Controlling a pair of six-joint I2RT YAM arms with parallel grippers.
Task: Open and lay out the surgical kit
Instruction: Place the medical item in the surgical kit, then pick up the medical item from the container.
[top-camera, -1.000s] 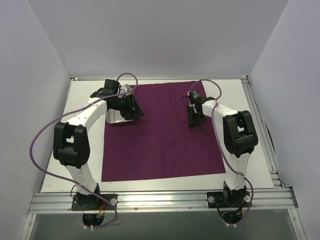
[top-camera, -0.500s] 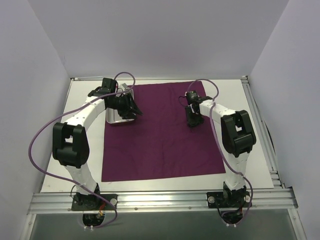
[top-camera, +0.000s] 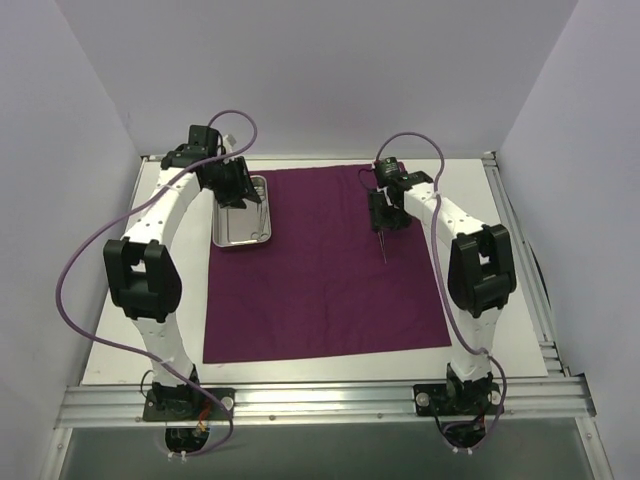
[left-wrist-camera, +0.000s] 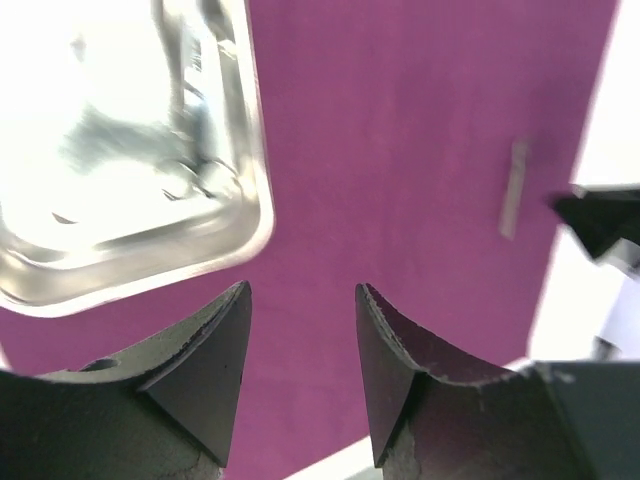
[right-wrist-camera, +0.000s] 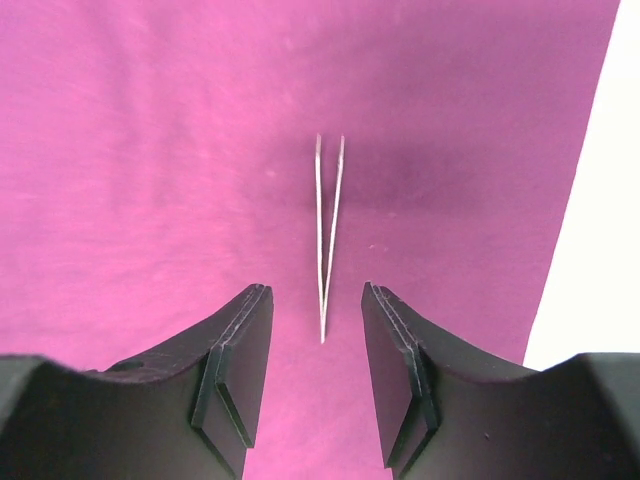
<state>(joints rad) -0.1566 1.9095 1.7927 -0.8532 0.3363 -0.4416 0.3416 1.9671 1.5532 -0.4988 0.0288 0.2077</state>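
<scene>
Slim tweezers (right-wrist-camera: 328, 240) lie on the magenta cloth (top-camera: 330, 290) toward 1 o'clock, below the right gripper (right-wrist-camera: 315, 295), fingers spread, empty. Steel tray (top-camera: 242, 228) at 10 o'clock, beside the left gripper (left-wrist-camera: 302, 292), fingers likewise spread.

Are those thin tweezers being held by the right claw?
No, the tweezers lie loose on the purple cloth, apart from the open right gripper.

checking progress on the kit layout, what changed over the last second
The right gripper opened and let go of the tweezers, which now lie on the cloth. The gripper has backed off slightly. The left gripper drew back a little toward the tray's back edge, uncovering the tray. The tray and cloth stayed put, and the left jaws stayed open.
</scene>
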